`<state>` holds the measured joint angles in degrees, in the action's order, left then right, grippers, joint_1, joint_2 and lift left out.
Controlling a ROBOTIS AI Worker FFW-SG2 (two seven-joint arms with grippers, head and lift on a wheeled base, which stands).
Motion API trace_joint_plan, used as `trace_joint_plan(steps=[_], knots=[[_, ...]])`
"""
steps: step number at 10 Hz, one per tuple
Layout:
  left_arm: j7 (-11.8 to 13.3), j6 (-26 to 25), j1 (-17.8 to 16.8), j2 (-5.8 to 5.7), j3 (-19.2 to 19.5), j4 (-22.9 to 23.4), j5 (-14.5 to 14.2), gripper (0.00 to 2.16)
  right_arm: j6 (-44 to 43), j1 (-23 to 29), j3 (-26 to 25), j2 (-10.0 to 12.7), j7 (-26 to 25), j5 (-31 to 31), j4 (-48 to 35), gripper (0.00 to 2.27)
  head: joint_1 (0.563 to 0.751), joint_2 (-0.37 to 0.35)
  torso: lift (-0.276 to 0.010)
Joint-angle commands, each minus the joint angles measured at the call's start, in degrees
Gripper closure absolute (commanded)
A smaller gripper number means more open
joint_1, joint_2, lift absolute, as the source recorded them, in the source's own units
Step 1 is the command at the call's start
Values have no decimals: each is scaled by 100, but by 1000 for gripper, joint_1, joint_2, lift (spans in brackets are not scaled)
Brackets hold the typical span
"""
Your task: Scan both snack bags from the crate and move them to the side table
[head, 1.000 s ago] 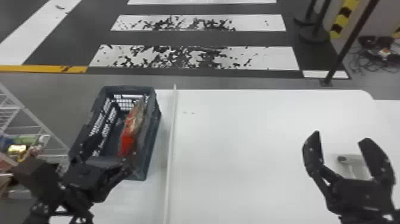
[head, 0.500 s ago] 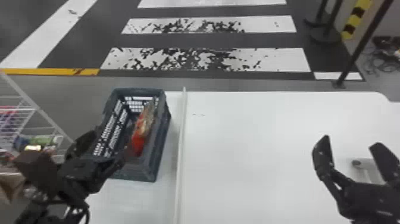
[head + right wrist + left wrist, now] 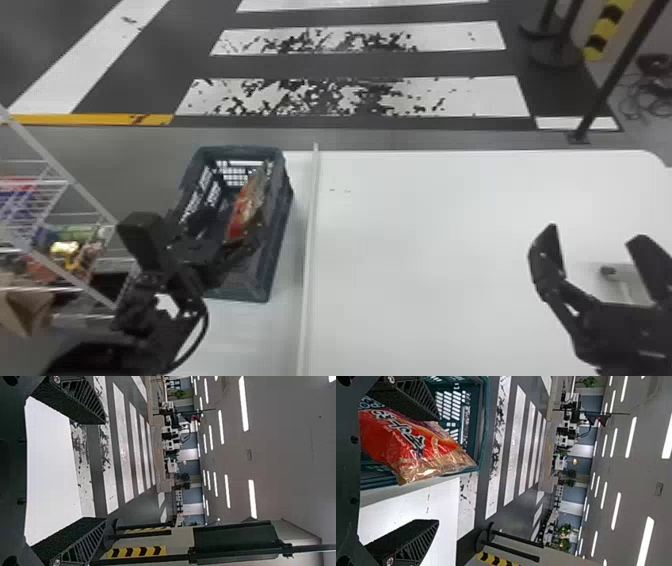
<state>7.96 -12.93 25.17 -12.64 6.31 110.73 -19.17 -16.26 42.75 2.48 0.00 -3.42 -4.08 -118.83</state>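
Note:
My left gripper (image 3: 231,218) is over the near part of the dark crate (image 3: 280,240), open. Inside the crate a red and brown snack bag (image 3: 241,212) leans along its right side, beside the gripper's right finger. In the left wrist view my left gripper (image 3: 437,470) is spread, with one finger overlapping the snack bag (image 3: 411,447); the crate rim (image 3: 484,419) runs behind the bag. Whether a second bag lies in the crate, I cannot tell. My right gripper (image 3: 595,234) waits open above the white table's right part; the right wrist view shows that gripper (image 3: 105,471) with nothing between its fingers.
A raised white strip (image 3: 309,225) divides the white table (image 3: 425,250) just right of the crate. Under the right gripper lies a small grey-tipped object (image 3: 608,272). A wire rack (image 3: 60,182) with colourful packages stands at the left, near the left arm.
The head view has turned a little left, so the scene sits farther right. My left gripper has moved right and forward over the crate. The right gripper has kept its place above the table.

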Motion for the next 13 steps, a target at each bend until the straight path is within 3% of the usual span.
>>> trace_joint_plan(steps=[1, 2, 7, 9, 13], knots=[[-128, -4, -205, 69, -165, -166, 186, 70, 23, -12, -2, 5, -1, 4, 0, 53, 695, 85, -29], [-260, -4, -284, 78, -227, -236, 274, 73, 41, -30, -11, 5, -1, -5, 9, 53, 695, 79, -29], [-400, -57, -504, 139, -236, -623, 467, 73, 41, -118, -11, 5, -1, -84, 114, 53, 695, 75, -29], [-400, -57, -539, 139, -227, -746, 414, 76, 41, -118, -11, 0, 8, -84, 132, 56, 695, 83, -29], [-488, -39, -601, 104, -192, -869, 388, 279, 41, -118, -11, 0, -1, -76, 150, 56, 695, 95, -29]])
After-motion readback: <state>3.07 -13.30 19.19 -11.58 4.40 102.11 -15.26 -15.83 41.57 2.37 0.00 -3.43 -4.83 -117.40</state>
